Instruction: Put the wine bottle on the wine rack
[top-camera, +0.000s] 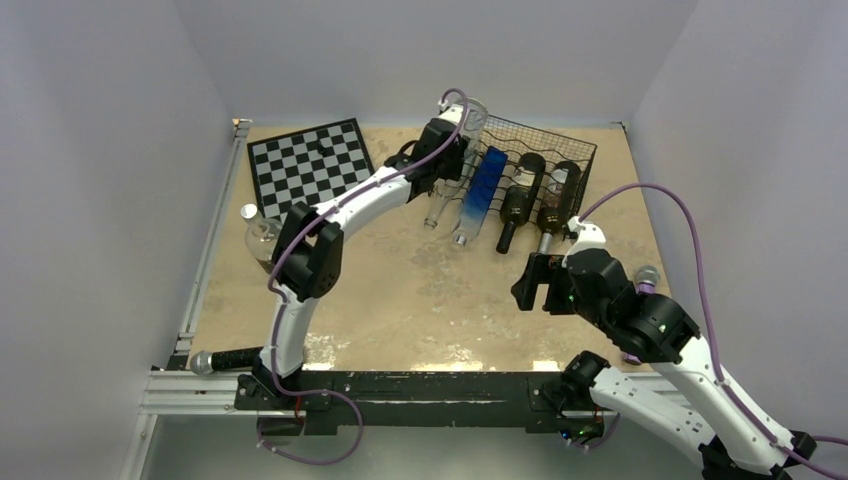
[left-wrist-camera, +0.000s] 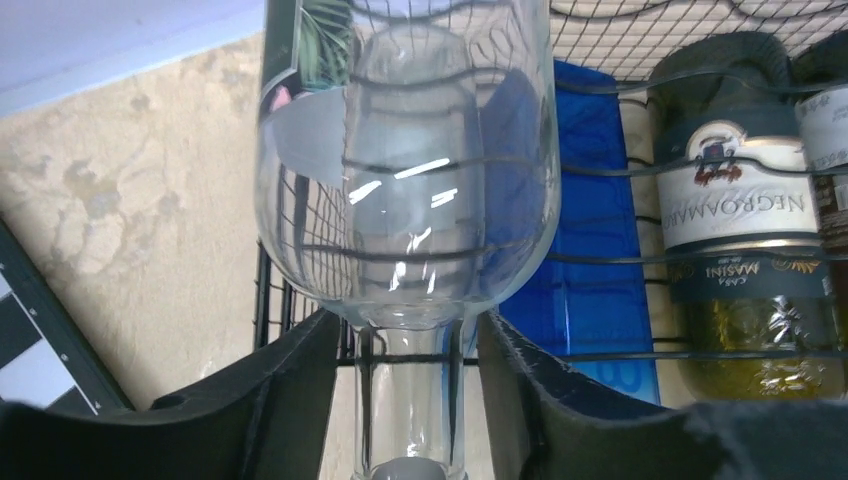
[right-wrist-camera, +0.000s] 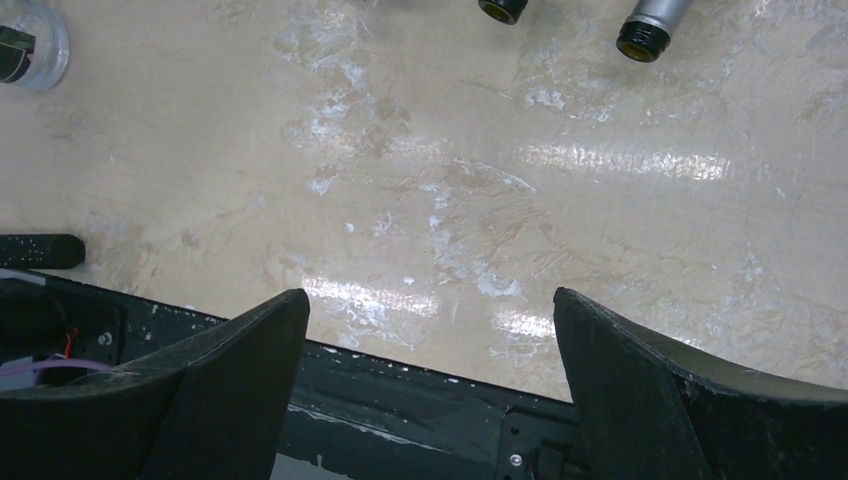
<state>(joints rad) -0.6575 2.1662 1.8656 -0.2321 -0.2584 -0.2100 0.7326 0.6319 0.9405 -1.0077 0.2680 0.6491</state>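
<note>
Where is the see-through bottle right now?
In the top view, the clear bottle lies at the left end of the wine rack, beside the blue bottle, with the left gripper around its neck.

Overhead view and left wrist (very close) share the wine rack (top-camera: 560, 145).

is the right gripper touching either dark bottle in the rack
Apart. The right wrist view shows the right gripper open over the table, the dark bottles' mouths well beyond its fingertips.
</note>
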